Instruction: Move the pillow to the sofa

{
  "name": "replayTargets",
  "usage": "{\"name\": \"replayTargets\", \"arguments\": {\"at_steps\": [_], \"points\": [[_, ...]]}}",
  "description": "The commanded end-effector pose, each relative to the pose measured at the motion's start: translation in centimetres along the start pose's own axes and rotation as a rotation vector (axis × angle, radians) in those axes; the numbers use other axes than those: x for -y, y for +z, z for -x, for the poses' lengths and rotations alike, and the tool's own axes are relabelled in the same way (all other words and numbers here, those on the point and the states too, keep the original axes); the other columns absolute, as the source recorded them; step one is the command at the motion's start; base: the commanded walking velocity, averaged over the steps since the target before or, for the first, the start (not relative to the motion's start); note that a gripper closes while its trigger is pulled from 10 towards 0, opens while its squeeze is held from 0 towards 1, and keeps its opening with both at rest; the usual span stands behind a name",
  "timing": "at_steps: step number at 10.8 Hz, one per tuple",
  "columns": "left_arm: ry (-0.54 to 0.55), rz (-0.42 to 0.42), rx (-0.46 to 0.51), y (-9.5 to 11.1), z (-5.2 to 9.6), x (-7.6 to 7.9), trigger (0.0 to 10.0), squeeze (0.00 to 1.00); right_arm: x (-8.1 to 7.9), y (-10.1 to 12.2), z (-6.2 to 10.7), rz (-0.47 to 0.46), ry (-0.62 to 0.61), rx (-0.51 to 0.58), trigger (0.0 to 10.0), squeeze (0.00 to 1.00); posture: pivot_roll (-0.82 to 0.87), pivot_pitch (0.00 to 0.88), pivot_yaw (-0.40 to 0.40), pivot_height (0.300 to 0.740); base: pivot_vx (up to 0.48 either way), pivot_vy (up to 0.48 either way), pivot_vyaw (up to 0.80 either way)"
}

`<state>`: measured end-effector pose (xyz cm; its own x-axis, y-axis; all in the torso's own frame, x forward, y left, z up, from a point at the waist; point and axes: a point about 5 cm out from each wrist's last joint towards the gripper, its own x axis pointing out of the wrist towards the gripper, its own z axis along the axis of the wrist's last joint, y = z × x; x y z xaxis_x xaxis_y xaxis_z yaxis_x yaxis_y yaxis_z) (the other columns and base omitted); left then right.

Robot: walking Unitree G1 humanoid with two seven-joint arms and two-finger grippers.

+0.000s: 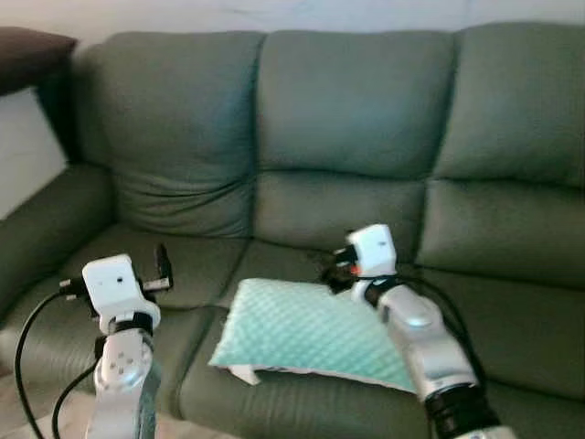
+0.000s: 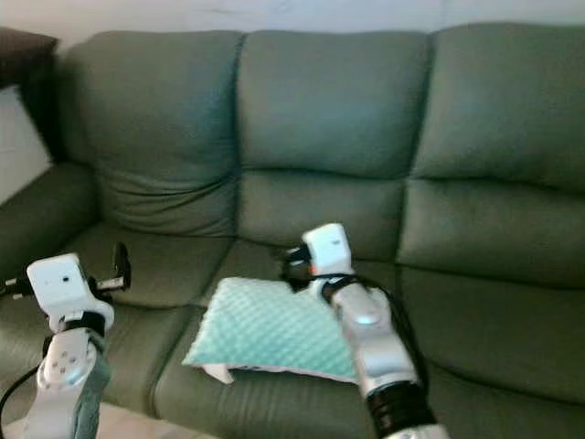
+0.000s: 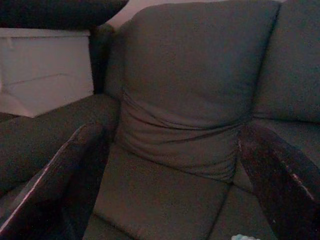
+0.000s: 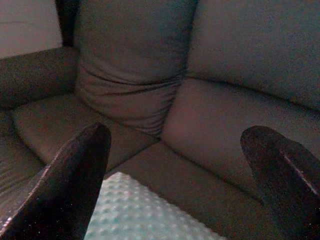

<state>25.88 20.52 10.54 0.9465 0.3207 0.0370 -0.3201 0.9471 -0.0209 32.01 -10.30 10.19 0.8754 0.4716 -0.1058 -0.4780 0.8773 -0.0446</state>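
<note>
Green three-seat sofa [image 1: 347, 137] spans the head views, with a pale wall behind it. Pillow [image 1: 306, 331], mint with a dimpled surface, lies flat on the middle seat cushion near its front edge. Right gripper [image 4: 175, 165] hovers just above the pillow's far edge, at its 1 o'clock corner, fingers [image 4: 75, 175] spread wide and empty. Left gripper [image 3: 165, 165] hangs over the left seat, at the pillow's 9 o'clock, fingers likewise released.

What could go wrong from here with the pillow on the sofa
The pillow lies near the front edge of the sofa seat, so it might slide off. The right gripper hangs open just above it; pulling back low could snag and drag it forward.
</note>
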Motion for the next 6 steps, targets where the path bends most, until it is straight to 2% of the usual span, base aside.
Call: {"name": "replayTargets", "arguments": {"at_steps": [1, 3, 6], "points": [[0.040, 0.003, 0.002, -0.2, -0.2, -0.5, 10.0, 0.00, -0.7, 1.0, -0.7, 0.016, 0.052, 0.023, 10.0, 0.00, -0.20, 0.000, 0.007, 0.740, 0.000, 0.000, 0.00], [0.083, 0.029, 0.003, -0.6, -0.1, -0.3, 10.0, 0.00, -0.5, 1.2, -1.1, 0.038, 0.082, 0.018, 10.0, 0.00, -0.20, 0.000, -0.034, 0.740, 0.000, 0.000, 0.00], [0.141, 0.038, 0.019, -0.9, 0.2, -0.9, 10.0, 0.00, -0.9, 1.8, -1.9, 0.053, 0.128, 0.016, 10.0, 0.00, -0.17, 0.000, -0.083, 0.740, 0.000, 0.000, 0.00]]}}
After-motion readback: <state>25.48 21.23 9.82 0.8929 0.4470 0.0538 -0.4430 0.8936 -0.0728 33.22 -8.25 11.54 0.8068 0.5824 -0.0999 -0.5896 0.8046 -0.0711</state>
